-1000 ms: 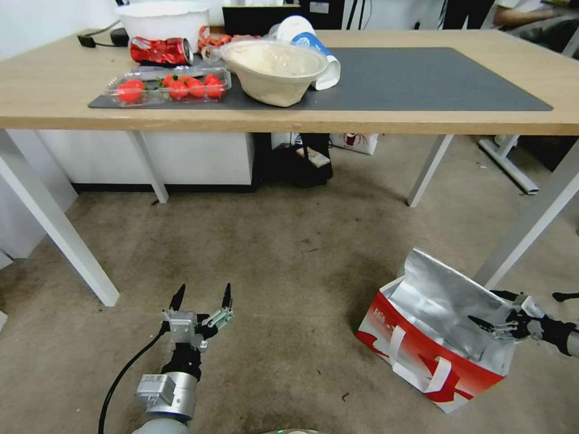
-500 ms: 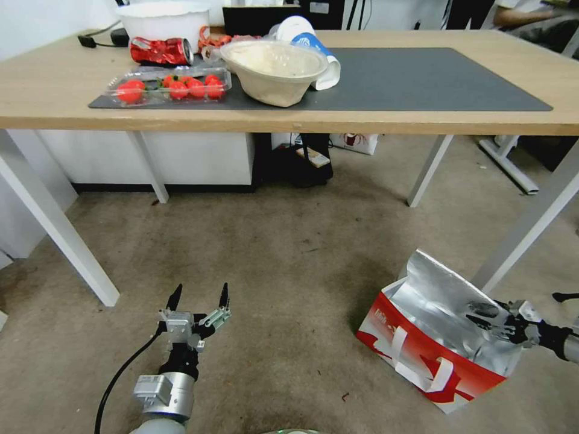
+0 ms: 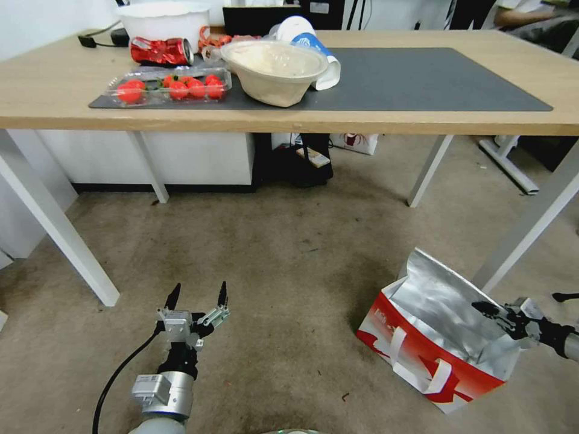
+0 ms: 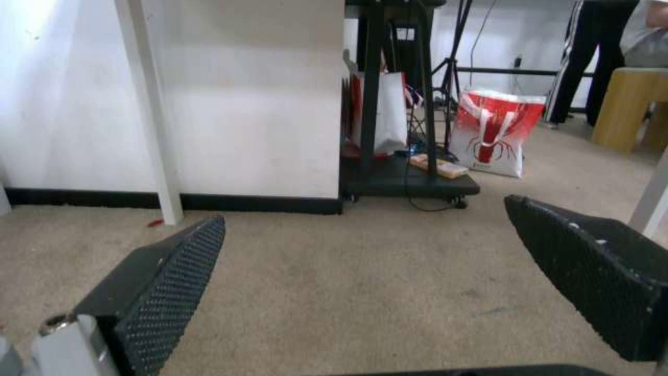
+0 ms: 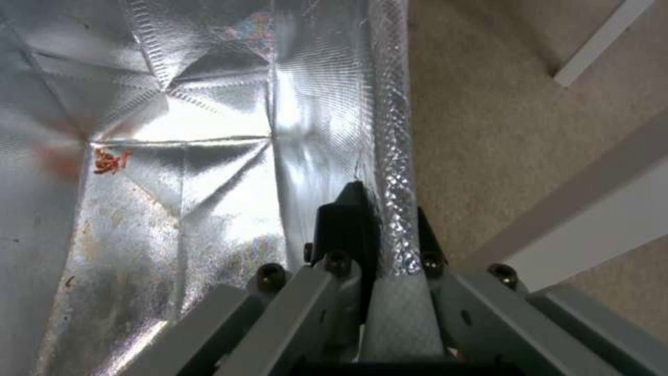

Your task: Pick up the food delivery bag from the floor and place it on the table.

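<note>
The food delivery bag (image 3: pixel 434 343), red and white with white strap handles, stands open on the floor (image 3: pixel 289 259) at the lower right, beside a white table leg. My right gripper (image 3: pixel 491 310) is shut on its silver foil rim. The right wrist view shows my right gripper (image 5: pixel 390 224) with its black fingers pinching the foil edge (image 5: pixel 393 130), and the foil lining (image 5: pixel 174 156) beside it. My left gripper (image 3: pixel 198 296) hovers open over bare carpet at the lower left, and its ribbed pads (image 4: pixel 167 282) stand wide apart. The table (image 3: pixel 60 102) spans the top.
On and around the table's dark mat (image 3: pixel 422 78) sit a tomato tray (image 3: pixel 172 87), a bowl (image 3: pixel 274 69), a crushed red can (image 3: pixel 160 51), a white basin (image 3: pixel 163 18) and a paper cup (image 3: pixel 313 42). White table legs (image 3: pixel 60 235) flank the floor. A black cart (image 4: pixel 410 177) and another red-and-white bag (image 4: pixel 498 130) stand under the table.
My right gripper, open at the bag's rim a second ago, has closed onto the foil edge. My left gripper has barely moved.
</note>
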`<state>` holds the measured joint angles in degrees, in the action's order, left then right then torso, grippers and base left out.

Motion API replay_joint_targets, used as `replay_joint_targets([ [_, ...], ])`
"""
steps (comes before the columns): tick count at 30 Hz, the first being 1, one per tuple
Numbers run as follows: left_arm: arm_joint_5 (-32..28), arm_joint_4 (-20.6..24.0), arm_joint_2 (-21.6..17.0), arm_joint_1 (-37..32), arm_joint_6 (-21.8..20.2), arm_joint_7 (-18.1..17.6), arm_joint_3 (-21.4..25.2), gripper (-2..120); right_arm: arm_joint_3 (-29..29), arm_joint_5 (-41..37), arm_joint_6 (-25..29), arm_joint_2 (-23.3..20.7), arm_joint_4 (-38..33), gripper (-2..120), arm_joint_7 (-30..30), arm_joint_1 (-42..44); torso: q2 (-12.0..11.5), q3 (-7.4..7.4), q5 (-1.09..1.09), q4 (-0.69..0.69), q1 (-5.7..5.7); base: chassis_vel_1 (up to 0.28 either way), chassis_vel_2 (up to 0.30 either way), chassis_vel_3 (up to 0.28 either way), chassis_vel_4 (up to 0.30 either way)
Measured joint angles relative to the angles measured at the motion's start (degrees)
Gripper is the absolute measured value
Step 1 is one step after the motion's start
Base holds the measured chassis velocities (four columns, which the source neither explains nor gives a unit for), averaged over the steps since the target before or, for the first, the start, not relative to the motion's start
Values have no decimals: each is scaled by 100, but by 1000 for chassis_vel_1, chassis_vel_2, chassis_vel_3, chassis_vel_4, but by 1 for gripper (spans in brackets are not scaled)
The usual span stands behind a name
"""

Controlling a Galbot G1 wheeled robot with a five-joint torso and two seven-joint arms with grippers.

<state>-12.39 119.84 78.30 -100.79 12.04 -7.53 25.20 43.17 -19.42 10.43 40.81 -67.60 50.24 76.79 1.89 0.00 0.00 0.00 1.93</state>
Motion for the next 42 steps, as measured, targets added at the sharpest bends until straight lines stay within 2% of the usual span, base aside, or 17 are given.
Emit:
replay_joint_targets([
  [6, 4, -1, -5, 11, 0, -34, 22, 100, 12, -403, 38, -55, -185, 0, -15, 206, 0, 0, 0, 0, 0, 0, 0, 0, 0],
  [13, 10, 0, -8, 22, 0, -40, 33, 100, 9, -1297, -441, -265, -781, 0, -53, 552, 0, 0, 0, 1, 0, 0, 0, 0, 0],
  [25, 20, 8, -34, 41, 1, -72, 65, 100, 55, -2368, -1502, -508, -2518, 0, -278, 1108, 0, 0, -1, 0, 0, 0, 0, 0, 0],
  [30, -3, 25, -32, 40, 7, -76, 75, 100, 75, -2531, -1694, -584, -2924, 0, -398, 1155, 0, 0, -1, 0, 0, 0, 0, 0, 0],
  [32, -46, 44, -19, 44, 9, -147, 79, 100, 112, -2913, -1911, -700, -3358, 0, -657, 1225, 0, 0, -1, 0, 0, 0, 0, 0, 0],
  [42, -69, 55, 7, 41, 61, -227, 121, 100, 262, -3965, -2292, -990, -4310, 0, -1132, 1322, 0, 0, -2, 0, 0, 0, 0, 0, 0],
])
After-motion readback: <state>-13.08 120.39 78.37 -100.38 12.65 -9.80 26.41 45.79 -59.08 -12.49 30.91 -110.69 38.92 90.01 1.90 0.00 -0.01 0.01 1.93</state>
